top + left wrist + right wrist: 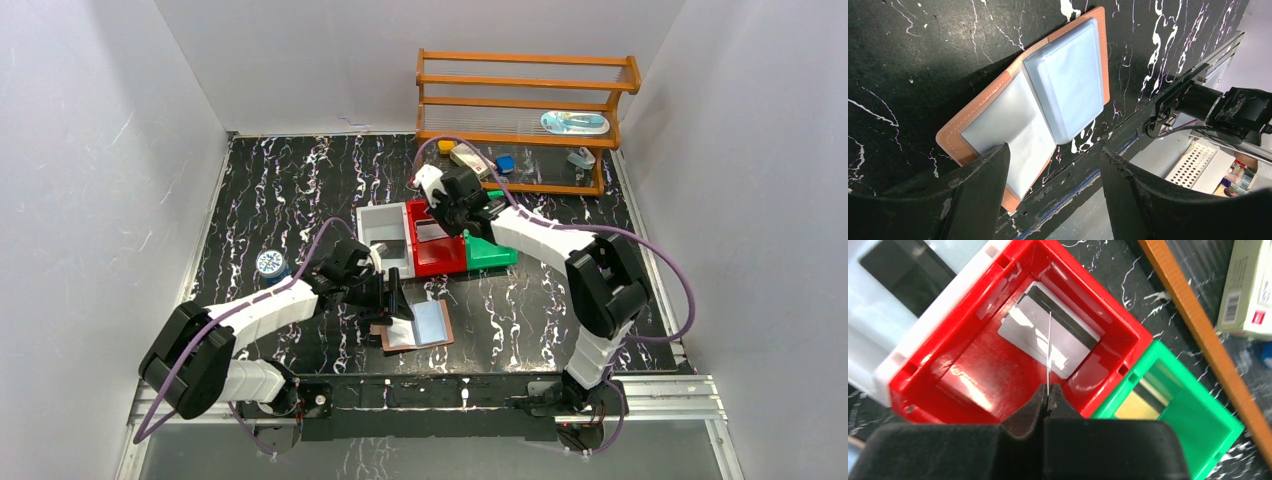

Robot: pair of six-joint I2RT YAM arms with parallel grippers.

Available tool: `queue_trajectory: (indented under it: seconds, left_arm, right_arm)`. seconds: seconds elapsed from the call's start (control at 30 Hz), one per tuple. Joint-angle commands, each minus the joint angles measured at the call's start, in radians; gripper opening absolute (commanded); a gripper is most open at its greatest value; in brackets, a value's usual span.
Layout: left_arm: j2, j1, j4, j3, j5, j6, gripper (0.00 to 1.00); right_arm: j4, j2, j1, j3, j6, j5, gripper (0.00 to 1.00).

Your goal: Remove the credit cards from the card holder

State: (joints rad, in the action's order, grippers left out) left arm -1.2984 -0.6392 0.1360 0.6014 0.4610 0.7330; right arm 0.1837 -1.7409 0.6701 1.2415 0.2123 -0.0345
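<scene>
On black marbled tabletop (300, 190) between white walls (100, 150), card holder (415, 327)

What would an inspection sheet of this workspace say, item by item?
Surface: black marbled table.
Job's things: holder lies open near the front edge; one card lies in the red bin; a second card hangs edge-on above it.
Clutter: white bin and green bin flank the red one; round tin at left; wooden rack with small items at the back.
Grippers: left gripper open over the holder; right gripper shut on the second card.
Cables: purple cable along each arm.
Surroundings: white walls.
</scene>
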Motion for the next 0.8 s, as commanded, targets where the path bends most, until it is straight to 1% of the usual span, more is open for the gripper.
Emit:
queue_trajectory:
  seconds: [0.0, 0.1, 0.2, 0.33, 0.43, 0.5, 0.53, 0.67, 0.77]
  left_arm:
    - [0.04, -0.004, 0.017, -0.01, 0.004, -0.001, 0.64]
    - [0.043, -0.003, 0.022, -0.009, 0.005, -0.001, 0.64]
    - [0.049, -0.004, 0.019, -0.012, -0.004, 0.005, 0.64]
    - [0.046, -0.004, 0.018, -0.007, 0.002, 0.005, 0.64]
    - [0.048, -0.004, 0.011, -0.005, 0.007, 0.003, 0.64]
    - [0.052, -0.004, 0.001, -0.006, 0.008, 0.002, 0.64]
    - [0.052, -0.005, -0.002, -0.006, 0.008, 0.003, 0.64]
    - [0.048, -0.004, -0.003, 0.0, 0.014, 0.006, 0.64]
    - [0.051, -0.004, -0.003, -0.004, 0.016, 0.008, 0.64]
  right_arm:
    - [-0.06, -0.056, 0.029, 0.071, 0.252, -0.077, 0.0]
    - [-0.046, -0.081, 0.037, 0.103, 0.333, -0.078, 0.0]
    - [-0.086, -0.089, 0.038, 0.089, 0.396, -0.056, 0.0]
    - [-0.08, -0.127, 0.039, 0.109, 0.473, -0.089, 0.0]
    - [-0.155, -0.128, 0.037, 0.083, 0.504, -0.09, 0.0]
    - [-0.199, -0.133, 0.039, 0.067, 0.529, -0.086, 0.03]
    - [-0.198, -0.145, 0.04, 0.072, 0.542, -0.089, 0.05]
    - [-0.149, -0.203, 0.04, 0.127, 0.56, -0.118, 0.07]
    - [-0.134, -0.223, 0.043, 0.129, 0.579, -0.124, 0.09]
